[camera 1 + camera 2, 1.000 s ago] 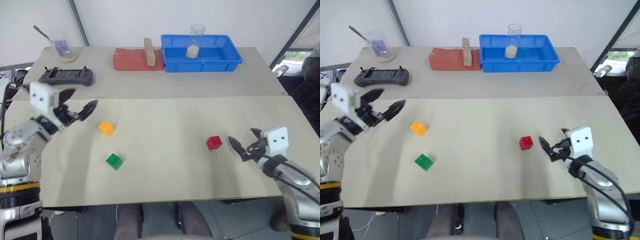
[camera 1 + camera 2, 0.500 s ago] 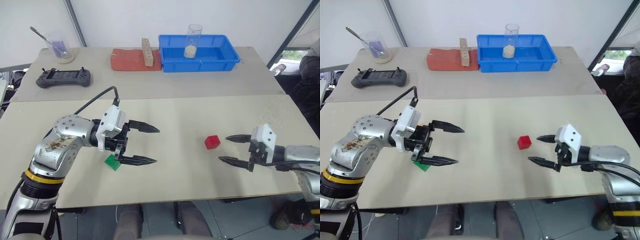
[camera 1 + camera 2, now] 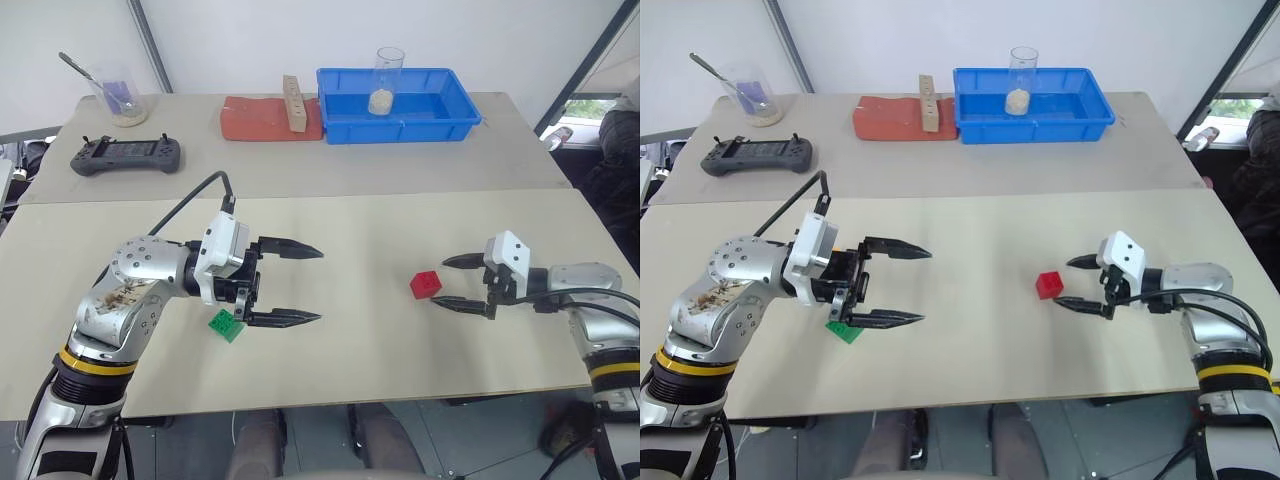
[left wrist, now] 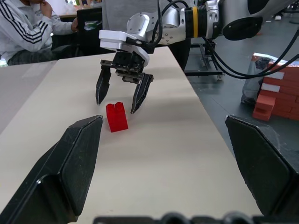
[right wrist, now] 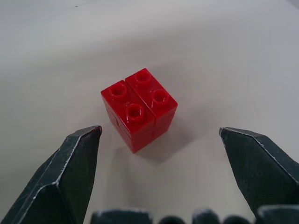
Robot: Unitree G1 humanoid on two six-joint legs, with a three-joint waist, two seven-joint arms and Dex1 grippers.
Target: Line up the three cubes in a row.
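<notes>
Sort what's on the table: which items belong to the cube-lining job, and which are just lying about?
Job: red cube, green cube.

Lying about: blue bin, glass in it, wooden block, red mat, controller, beaker with spoon.

Two robot arms have rounded silver-grey metal shells, the left one scuffed with brownish marks. Each carries a yellow-and-black band near the elbow joint. A white boxy housing sits at each wrist, with black cables looping out. The left gripper (image 3: 300, 284) and right gripper (image 3: 447, 283) each have two slim, black, pointed fingers on a black base.
</notes>
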